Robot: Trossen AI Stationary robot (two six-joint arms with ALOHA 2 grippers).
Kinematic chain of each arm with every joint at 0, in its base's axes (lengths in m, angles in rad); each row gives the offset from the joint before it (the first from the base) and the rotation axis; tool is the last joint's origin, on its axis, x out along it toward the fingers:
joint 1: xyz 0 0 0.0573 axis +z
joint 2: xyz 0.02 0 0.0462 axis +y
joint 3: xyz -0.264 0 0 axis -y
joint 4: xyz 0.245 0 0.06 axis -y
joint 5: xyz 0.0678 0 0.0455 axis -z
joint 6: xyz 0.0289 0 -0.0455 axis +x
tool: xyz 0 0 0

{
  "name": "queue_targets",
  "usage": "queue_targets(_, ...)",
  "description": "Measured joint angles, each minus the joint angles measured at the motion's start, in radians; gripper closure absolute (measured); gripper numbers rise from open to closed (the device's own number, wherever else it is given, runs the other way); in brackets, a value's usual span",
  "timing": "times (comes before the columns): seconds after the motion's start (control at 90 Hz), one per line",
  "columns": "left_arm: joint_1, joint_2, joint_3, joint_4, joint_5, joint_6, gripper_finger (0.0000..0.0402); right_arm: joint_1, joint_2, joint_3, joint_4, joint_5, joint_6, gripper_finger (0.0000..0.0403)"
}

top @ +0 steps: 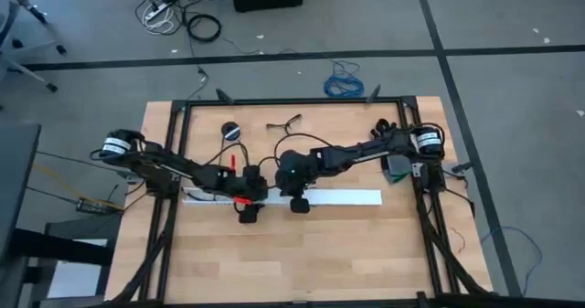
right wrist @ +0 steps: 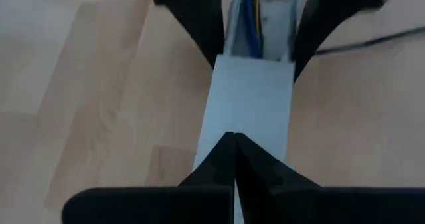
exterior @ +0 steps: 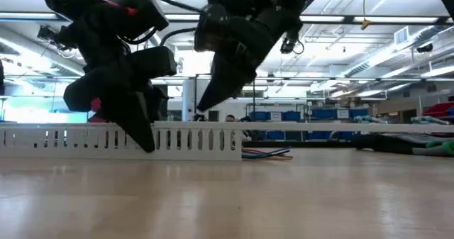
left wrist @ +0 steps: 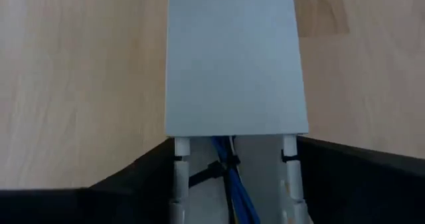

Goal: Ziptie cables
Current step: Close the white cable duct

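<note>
High view showed you both arms over the long white strip (top: 338,196) on the pale wooden surface (top: 302,262). Your left gripper (left wrist: 232,184) had its jaws wide, one on each side of the slotted plastic strip, holding it. The thin cables (left wrist: 232,177) lay inside it, under a flat smooth lid. Your right gripper (right wrist: 234,159) had its jaws pressed together above that lid.

Even, bright ceiling strip light; both wrist views soft and blurred, arms backlit in low view.
</note>
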Motion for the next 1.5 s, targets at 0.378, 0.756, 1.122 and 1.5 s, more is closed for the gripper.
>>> queue_targets(0.378, 0.0, 0.0, 0.0, -0.002, 0.0, 0.001, 0.0162, 0.005, -0.019, 0.003, -0.172, 0.042, 0.039, 0.0402)
queue_targets(0.756, 0.0, 0.0, 0.0, 0.002, 0.0, -0.004, 0.0162, -0.015, -0.019, -0.052, -0.025, 0.025, 0.04, 0.0402)
queue_targets(1.122, 0.0, 0.0, 0.0, 0.005, 0.0, -0.012, 0.0162, -0.027, 0.047, -0.029, 0.046, -0.031, 0.019, 0.0403)
queue_targets(1.5, 0.0, 0.002, 0.0, 0.021, 0.001, -0.025, 0.0162, -0.027, 0.048, -0.031, 0.079, -0.022, 0.02, 0.0403)
